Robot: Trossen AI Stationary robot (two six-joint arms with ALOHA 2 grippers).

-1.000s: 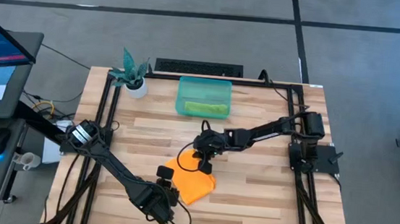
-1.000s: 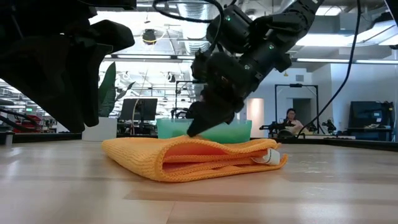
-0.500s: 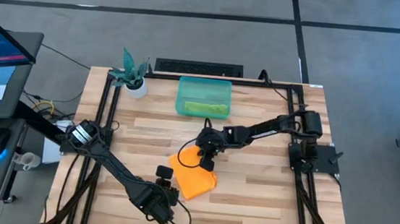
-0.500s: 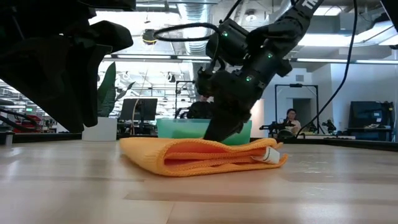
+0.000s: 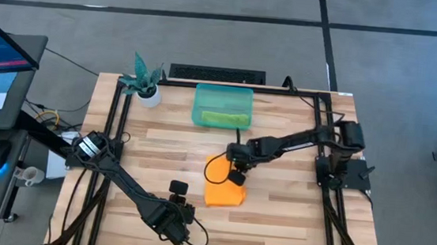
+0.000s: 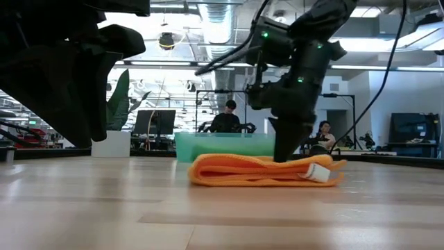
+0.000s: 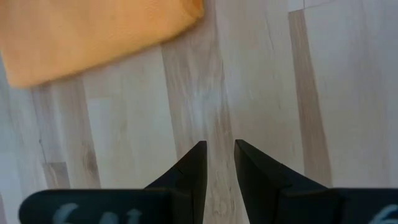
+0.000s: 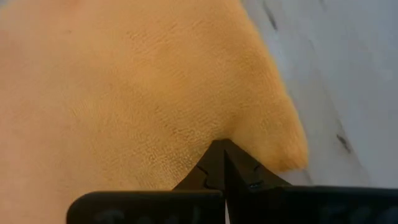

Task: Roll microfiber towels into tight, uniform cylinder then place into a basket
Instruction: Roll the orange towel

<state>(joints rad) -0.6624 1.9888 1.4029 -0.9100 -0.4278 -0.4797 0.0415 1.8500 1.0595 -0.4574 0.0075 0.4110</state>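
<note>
Two dark jointed arms; black cable loops; small green lights.

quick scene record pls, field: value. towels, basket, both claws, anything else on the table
orange towel: folded flat on the table, not in the basket
green towel: lying in the basket
basket: far side of table, centre
right claw: shut, pinching the orange towel's top
left claw: slightly open, empty, over bare wood near the front edge
other: white pot with teal plant at far left corner

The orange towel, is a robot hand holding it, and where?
Yes. The right gripper is pinched shut on the orange towel at its far edge. The left gripper holds nothing, hovering over bare table.
</note>
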